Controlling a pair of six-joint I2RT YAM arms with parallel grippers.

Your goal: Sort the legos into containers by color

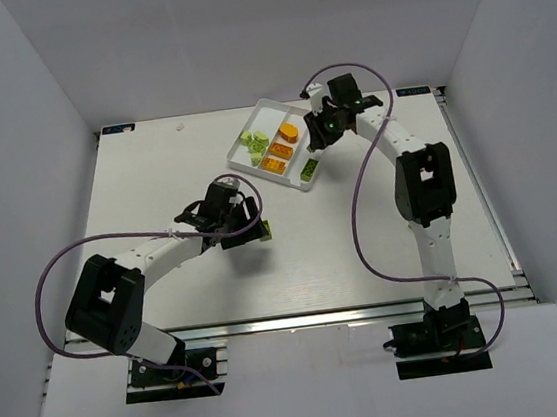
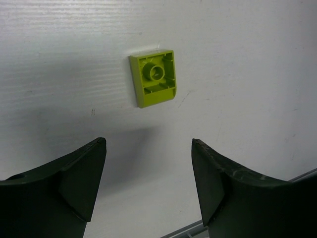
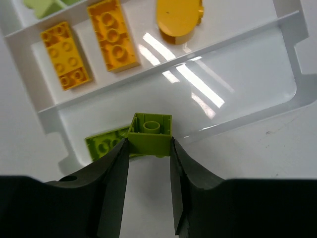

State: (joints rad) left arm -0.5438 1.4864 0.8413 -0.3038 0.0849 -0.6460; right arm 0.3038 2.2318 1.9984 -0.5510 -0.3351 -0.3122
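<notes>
Table (image 1: pixel 155 182): white, flat, and it carries everything.

Tray (image 1: pixel 269 106): white, three long compartments, at the table's far edge, right of centre. The middle compartment holds two orange bricks (image 3: pixel 111 32) and an orange disc (image 3: pixel 178 20). The rightmost compartment holds one green brick (image 3: pixel 101 143) at its near end. Pale green pieces lie in the leftmost one.

Right gripper (image 3: pixel 148 158): fingers clamped on a second green brick (image 3: pixel 150 133), hollow underside to the camera. It hangs over the near end of the rightmost compartment, just beside the brick lying there. I judge it is about to be let go.

Left gripper (image 2: pixel 148 148): fingers spread wide with nothing between them, poised over a loose brick (image 2: pixel 154 78).

Loose brick: green, hollow side up, alone mid-table, well apart from the tray and skewed to the fingers.

Handling, judged: the bricks are light, rigid and unlikely to break, but their smooth plastic is slick on a slick table. Take one across two flat opposite walls, low and centred. A corner pinch would likely squirt it sideways, so square the wrist to it first.
</notes>
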